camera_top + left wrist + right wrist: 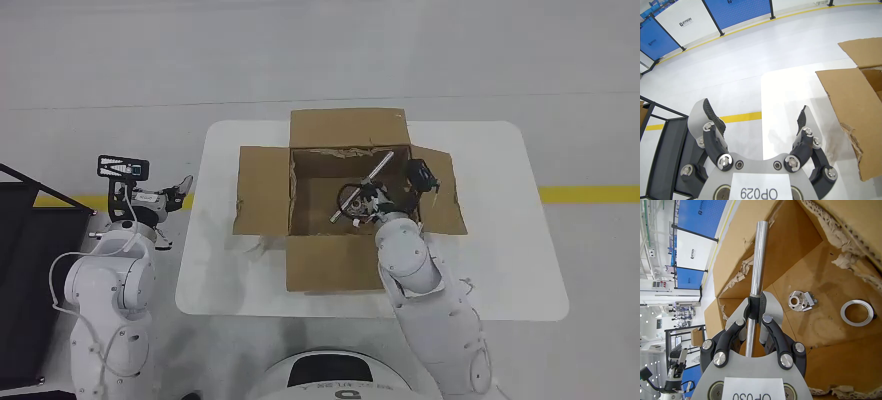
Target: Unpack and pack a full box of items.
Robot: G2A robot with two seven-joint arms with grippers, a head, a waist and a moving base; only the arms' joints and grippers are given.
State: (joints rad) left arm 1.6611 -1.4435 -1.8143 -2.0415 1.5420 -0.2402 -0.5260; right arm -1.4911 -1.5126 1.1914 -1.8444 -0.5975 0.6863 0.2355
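Right gripper [754, 306] is clenched on the steel rod [759, 256], inside the open cardboard box [330, 262] on the table [500, 200]. The rod is held tilted, with its far end toward the back wall. Beyond it, a flange [797, 302] and a ring [856, 312] lie apart on the box floor. Left gripper [755, 108] is released and empty, off the table's left edge. Packing is judged in hand. Next, the rod must be lowered and released inside the box.

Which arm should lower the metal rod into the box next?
Right. The right gripper is shut on the metal rod inside the box; the left gripper hangs open beside the table, apart from the box.
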